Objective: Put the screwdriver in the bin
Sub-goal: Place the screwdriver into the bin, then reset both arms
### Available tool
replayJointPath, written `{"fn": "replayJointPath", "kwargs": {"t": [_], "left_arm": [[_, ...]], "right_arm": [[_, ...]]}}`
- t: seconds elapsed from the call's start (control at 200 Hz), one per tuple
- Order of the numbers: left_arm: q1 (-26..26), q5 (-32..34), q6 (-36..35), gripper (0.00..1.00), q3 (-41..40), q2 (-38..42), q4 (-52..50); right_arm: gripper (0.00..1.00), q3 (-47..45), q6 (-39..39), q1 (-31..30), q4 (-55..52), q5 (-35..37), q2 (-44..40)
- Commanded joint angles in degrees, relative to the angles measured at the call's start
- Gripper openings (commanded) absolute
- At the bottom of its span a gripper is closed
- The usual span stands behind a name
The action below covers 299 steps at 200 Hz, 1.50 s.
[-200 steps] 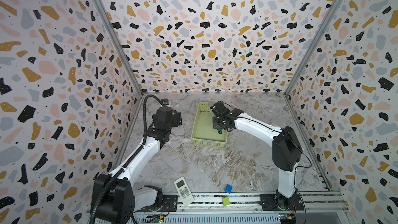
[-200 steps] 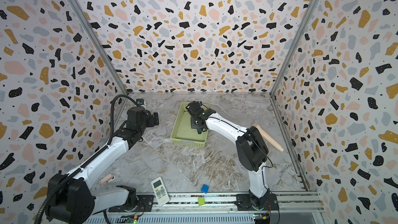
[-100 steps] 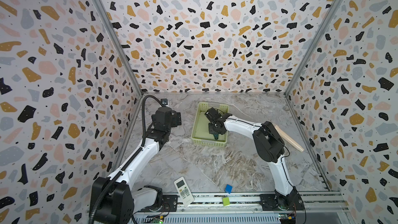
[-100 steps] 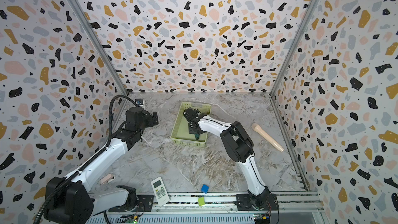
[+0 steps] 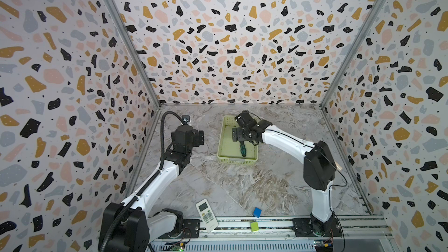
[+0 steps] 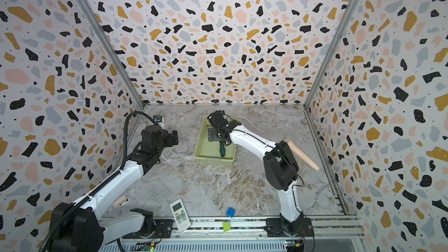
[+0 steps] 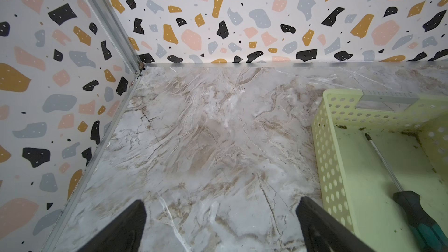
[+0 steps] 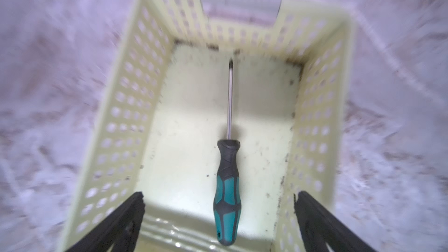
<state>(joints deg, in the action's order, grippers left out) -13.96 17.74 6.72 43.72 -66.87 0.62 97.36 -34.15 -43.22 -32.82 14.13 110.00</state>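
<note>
The screwdriver (image 8: 226, 190), with a teal and black handle, lies flat on the floor of the pale yellow-green bin (image 8: 116, 127), shaft toward the far short wall. It shows in both top views (image 5: 243, 150) (image 6: 221, 150) and in the left wrist view (image 7: 421, 216). My right gripper (image 8: 219, 197) hovers open just above the screwdriver's handle, fingers wide apart and touching nothing; a top view shows this gripper (image 5: 244, 139) over the bin (image 5: 238, 161). My left gripper (image 7: 220, 204) is open and empty over bare floor, left of the bin (image 7: 332, 166).
A white remote (image 5: 206, 215), a blue block (image 5: 257, 212) and a green block (image 5: 254, 226) lie near the front rail. A pale wooden rod (image 6: 301, 155) lies by the right wall behind the right arm. Patterned walls close in three sides.
My right gripper dipped into the bin, opened and let go of the screwdriver, which now rests on the bin floor. The right elbow swung back to the right. The left arm drew back slightly toward the front.
</note>
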Motion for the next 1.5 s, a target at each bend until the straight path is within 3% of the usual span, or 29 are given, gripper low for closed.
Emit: {"fn": "replayJointPath", "kwargs": {"t": [0.0,0.175,0.346,0.506,0.596,0.691,0.906,1.022,1.112,1.277,1.492], "left_arm": [[-0.19,-0.37,-3.05,1.0,-1.22,2.1,4.38],[-0.19,2.26,-6.01,0.99,-8.24,6.51,17.08],[-0.19,5.98,-6.55,1.0,-19.45,9.63,32.56],[-0.19,11.86,-6.67,1.0,-26.64,10.46,39.19],[-0.19,15.18,-6.62,0.99,-31.13,11.95,43.4],[-0.11,16.07,-7.59,1.0,-35.1,12.29,47.73],[0.27,18.09,-8.68,1.0,-40.02,5.13,60.09],[2.42,15.63,-8.5,0.99,-38.26,0.61,62.85],[6.25,8.17,-5.48,1.0,-36.94,-2.56,64.1],[7.41,3.8,-5.62,1.0,-36.03,-13.72,72.6],[8.06,1.43,-5.9,1.0,-34.27,-13.34,68.55]], "right_arm": [[0.99,-0.15,2.82,2.32,-1.15,2.59,-10.5],[0.99,-14.09,6.01,9.83,4.47,1.83,-23.91],[0.99,-37.38,16.06,20.16,20.08,-0.39,-36.28],[0.99,-62.71,30.98,25.12,50.49,1.43,-45.0],[0.99,-74.95,33.32,27.82,69.24,0.86,-47.48],[0.99,-82.96,35.15,32.13,84.37,-4.99,-45.33],[0.99,-83.95,36.69,36.97,92.55,-10.32,-35.05],[0.99,-84.46,36.92,37.6,98.43,-12.86,-29.8],[0.99,-85.54,37.95,37.85,103.75,-15.78,-25.68],[0.99,-86.73,37.14,38.47,106.08,-15.56,-25.07],[0.99,-84.93,35.85,39.69,103.12,-16.31,-24.68]]}}
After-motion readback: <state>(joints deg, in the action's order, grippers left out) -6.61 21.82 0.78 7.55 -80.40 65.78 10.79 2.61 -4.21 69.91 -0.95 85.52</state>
